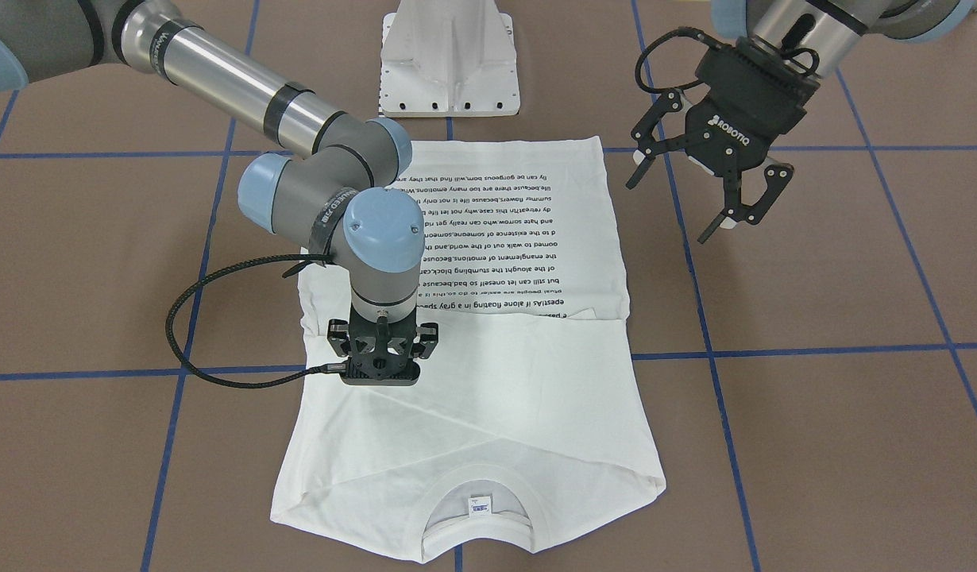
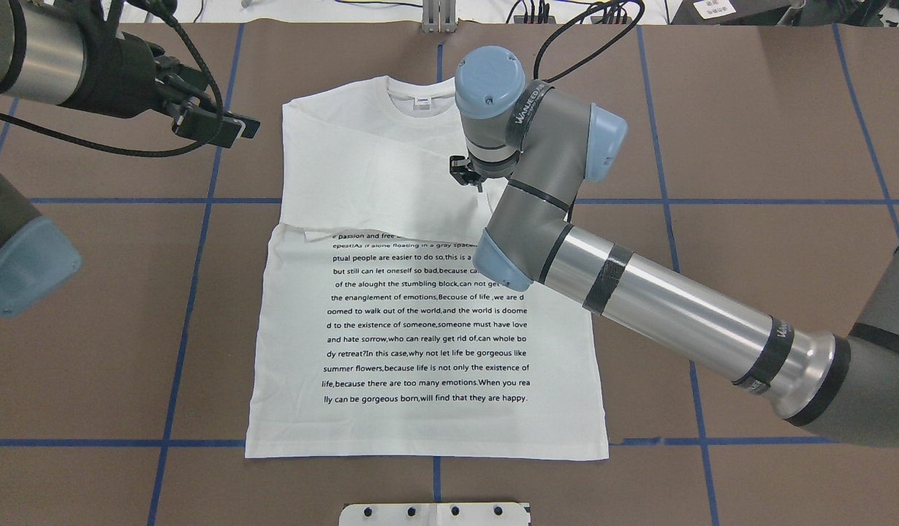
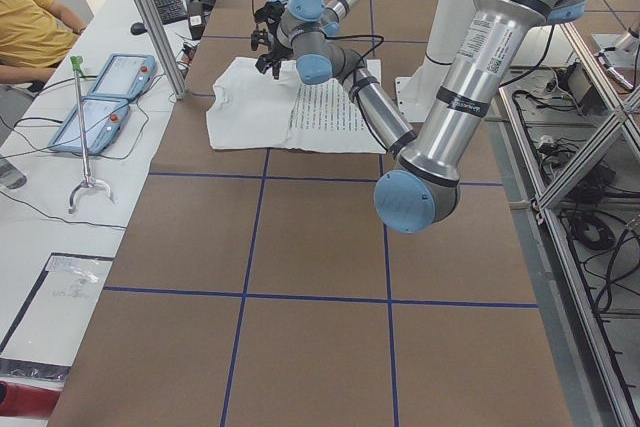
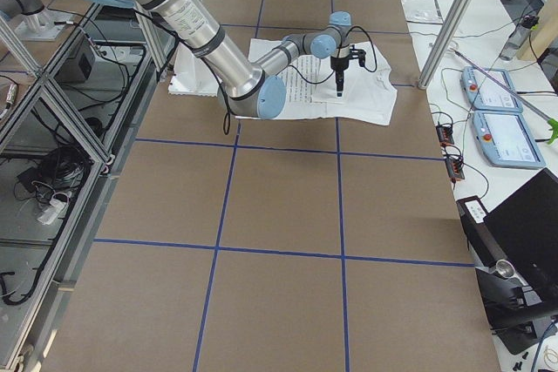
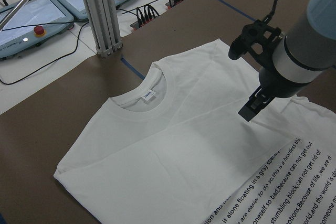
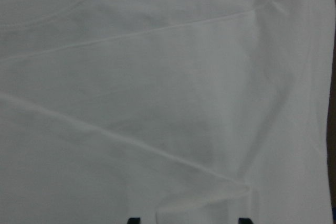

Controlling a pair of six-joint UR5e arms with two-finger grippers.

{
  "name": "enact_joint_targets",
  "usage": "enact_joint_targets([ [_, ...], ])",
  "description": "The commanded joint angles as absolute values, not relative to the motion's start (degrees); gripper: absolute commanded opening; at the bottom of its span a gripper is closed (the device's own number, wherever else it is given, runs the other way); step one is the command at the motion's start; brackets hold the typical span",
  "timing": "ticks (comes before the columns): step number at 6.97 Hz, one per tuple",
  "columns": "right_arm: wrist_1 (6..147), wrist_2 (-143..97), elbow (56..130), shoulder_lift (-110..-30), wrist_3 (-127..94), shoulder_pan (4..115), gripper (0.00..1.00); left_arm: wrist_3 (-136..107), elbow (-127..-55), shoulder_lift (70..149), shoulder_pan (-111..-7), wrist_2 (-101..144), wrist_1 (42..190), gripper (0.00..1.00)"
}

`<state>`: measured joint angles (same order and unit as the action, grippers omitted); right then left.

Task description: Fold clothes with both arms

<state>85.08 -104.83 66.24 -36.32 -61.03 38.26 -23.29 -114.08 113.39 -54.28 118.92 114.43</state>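
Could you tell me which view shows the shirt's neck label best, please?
The left wrist view: the neck label lies close and unobstructed in the T-shirt's neck. The front-facing and overhead views show it smaller; in the side views it cannot be made out; the right wrist view shows only white cloth.

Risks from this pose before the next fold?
1. The right claw hangs open over the folded-in sleeves. A pinch there may catch only the top layer and undo them.
2. The left claw is open beside the T-shirt, off the cloth. A one-sided pull could skew it.
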Motion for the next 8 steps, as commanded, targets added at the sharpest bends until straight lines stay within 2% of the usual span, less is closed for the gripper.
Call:
enact_joint_targets([
  [1, 85.2, -104.8, 65.9, -36.1, -61.5, 37.4, 0.46, -23.3, -114.1, 113.4, -54.3, 118.9, 114.4, 1.0],
  [6, 85.3, -102.4, 65.5, -36.4, -60.9, 36.1, 0.46, -23.2, -114.1, 113.4, -54.3, 118.9, 114.4, 1.0],
  [7, 85.5, -102.4, 65.6, -36.5, -60.8, 36.1, 0.44, -23.2, -114.1, 113.4, -54.3, 118.9, 114.4, 1.0],
  [8, 85.6, -102.3, 65.6, -36.7, -60.8, 36.1, 0.37, -23.2, -114.1, 113.4, -54.3, 118.9, 114.4, 1.0],
])
